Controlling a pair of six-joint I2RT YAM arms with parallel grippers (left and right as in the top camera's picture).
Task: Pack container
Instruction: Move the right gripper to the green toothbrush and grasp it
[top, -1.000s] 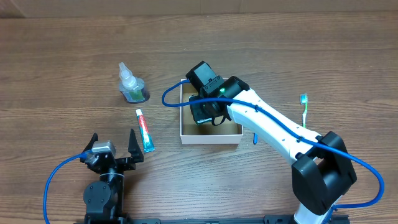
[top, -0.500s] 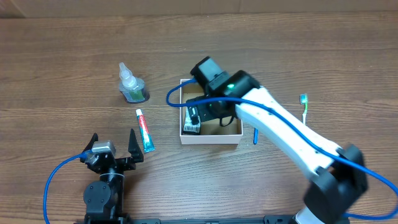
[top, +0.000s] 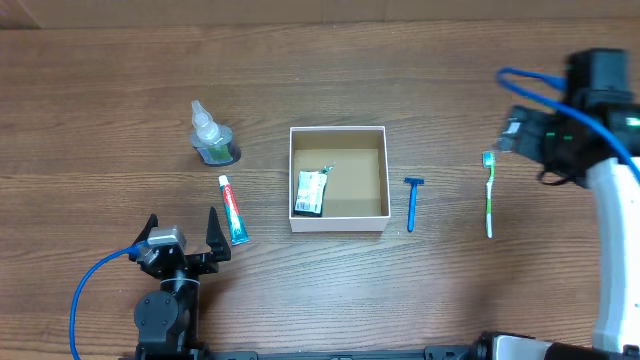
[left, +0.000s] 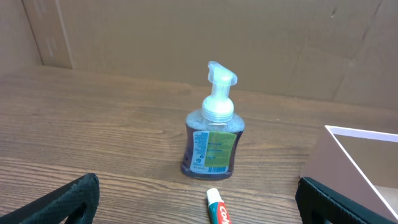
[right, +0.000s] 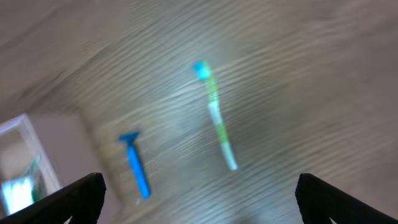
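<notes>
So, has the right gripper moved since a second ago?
Yes. The right gripper swung right, off the box, and is now beside the toothbrush.

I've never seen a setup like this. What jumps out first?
The white box in the middle of the table, with one small packet lying in its left side. Toiletries lie around it on the wood. In the overhead view a bottle and toothpaste are to its left, a blue razor and green toothbrush to its right.
</notes>
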